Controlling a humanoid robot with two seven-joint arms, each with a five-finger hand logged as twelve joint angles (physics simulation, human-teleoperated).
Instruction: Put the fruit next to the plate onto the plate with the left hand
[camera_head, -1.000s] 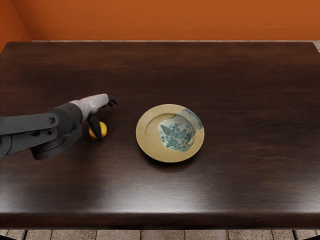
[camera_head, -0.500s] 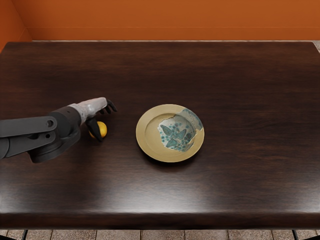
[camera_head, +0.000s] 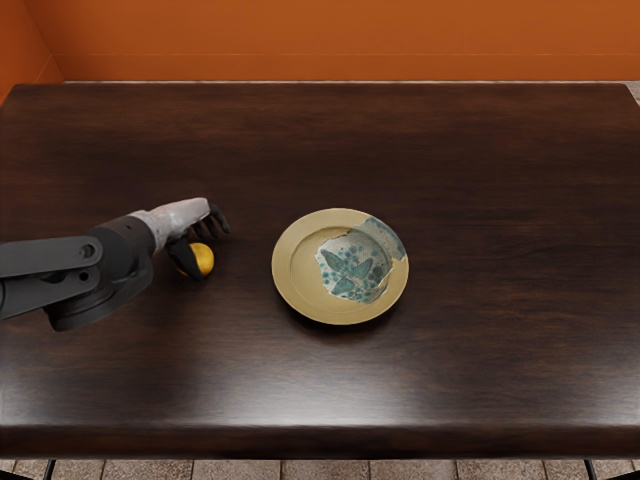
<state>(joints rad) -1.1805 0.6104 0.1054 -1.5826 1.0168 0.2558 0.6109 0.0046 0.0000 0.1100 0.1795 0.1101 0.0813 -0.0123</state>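
A small orange fruit (camera_head: 203, 260) lies on the dark wooden table (camera_head: 480, 160), a short way left of the plate. The plate (camera_head: 290, 270) is tan with a teal leaf pattern in its middle and holds nothing. My left hand (camera_head: 199, 240) comes in from the left edge and sits right over the fruit. Its dark fingers (camera_head: 214, 222) curl down beyond the fruit, clear of its top, and the thumb (camera_head: 182, 257) presses its left side. The fruit still rests on the table. No right arm shows.
The grey forearm (camera_head: 90, 268) lies low across the table's left side. An orange wall (camera_head: 330, 40) runs behind the far edge, and the table's front edge is near the bottom of the picture.
The left hand's fingers have gone from stretched out to curled down beyond the fruit. The forearm has drawn slightly left and lower. Fruit and plate have not moved.
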